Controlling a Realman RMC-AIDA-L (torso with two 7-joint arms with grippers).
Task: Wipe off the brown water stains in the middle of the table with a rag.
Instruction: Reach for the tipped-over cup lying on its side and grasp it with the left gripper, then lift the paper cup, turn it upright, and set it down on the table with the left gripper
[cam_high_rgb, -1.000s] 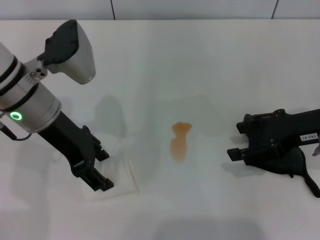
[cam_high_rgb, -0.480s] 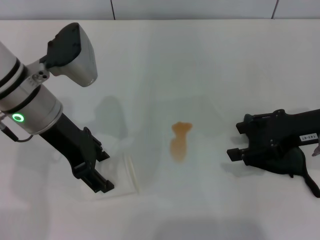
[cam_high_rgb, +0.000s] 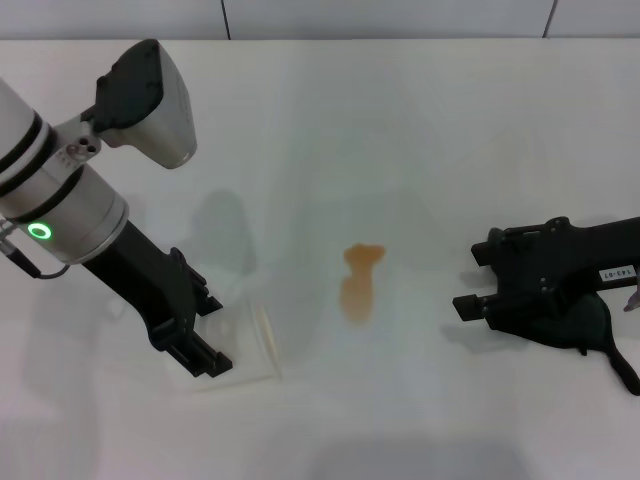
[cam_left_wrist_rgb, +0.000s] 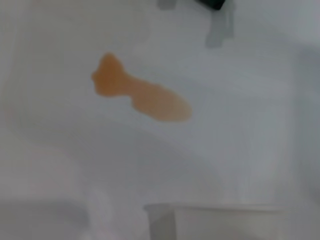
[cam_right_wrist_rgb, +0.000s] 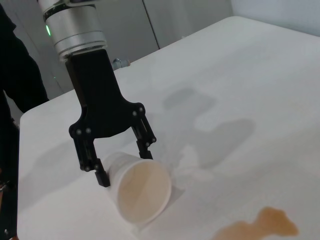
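The brown water stains (cam_high_rgb: 359, 284) are sitting in the middle of the table (cam_high_rgb: 400, 120), not yet wiped. Well to their right, the rag (cam_high_rgb: 590, 330) is lying under my right gripper (cam_high_rgb: 470, 305), which is resting low over it, ready to take it; its fingers are wide open. On the left side, my left gripper (cam_high_rgb: 205, 362) is straddling a tipped clear cup (cam_right_wrist_rgb: 141, 187), fingers spread around its base, likely keeping it from rolling toward the spill.

One stain (cam_high_rgb: 361, 283), one rag (cam_high_rgb: 590, 330), one plastic cup (cam_right_wrist_rgb: 141, 192), two grippers: left (cam_high_rgb: 200, 352) and right (cam_high_rgb: 468, 283).
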